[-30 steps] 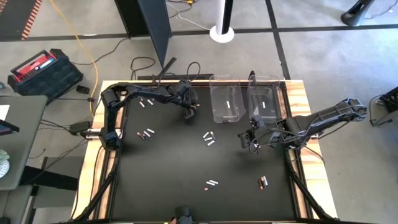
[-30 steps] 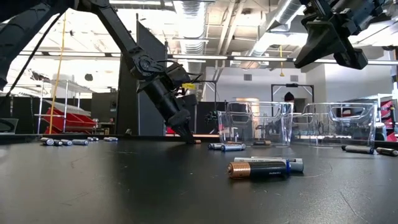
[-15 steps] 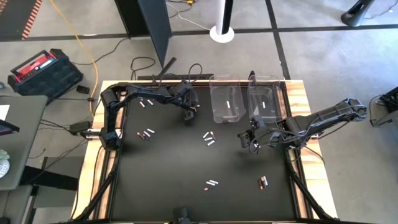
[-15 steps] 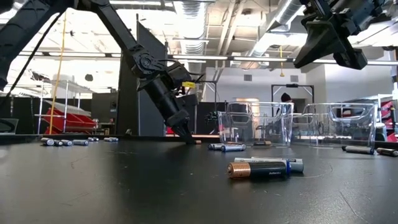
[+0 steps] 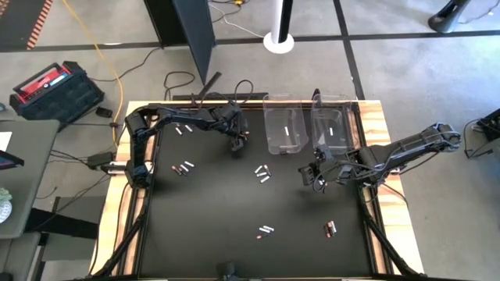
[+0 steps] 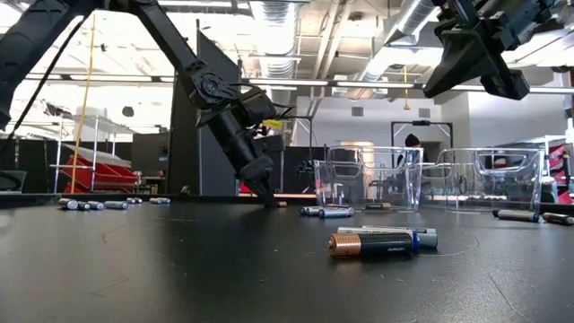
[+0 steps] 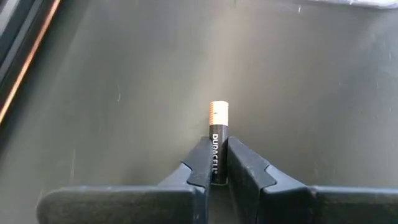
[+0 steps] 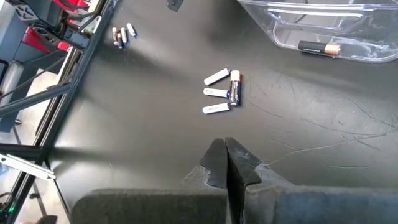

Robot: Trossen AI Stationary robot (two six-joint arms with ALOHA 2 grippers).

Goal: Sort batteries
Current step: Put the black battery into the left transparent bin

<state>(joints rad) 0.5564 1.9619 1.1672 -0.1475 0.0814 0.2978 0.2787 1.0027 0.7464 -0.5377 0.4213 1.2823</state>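
Left gripper (image 7: 217,168): pinching a dark, copper-tipped battery (image 7: 218,134) at the mat's far side, just left of the bins; the battery's long axis is running straight out between the fingers, copper end pointing away.
Left bin (image 5: 284,129): holding one black battery (image 5: 287,130).
Right bin (image 5: 332,126): holding one battery (image 5: 332,132).
Right gripper (image 5: 306,176): hanging above the mat in front of the bins, fingers pressed together on nothing.
Mat (image 5: 219,203): black, carrying loose batteries in small clusters.
Room: concrete floor, a red case (image 5: 53,90) lying at left.
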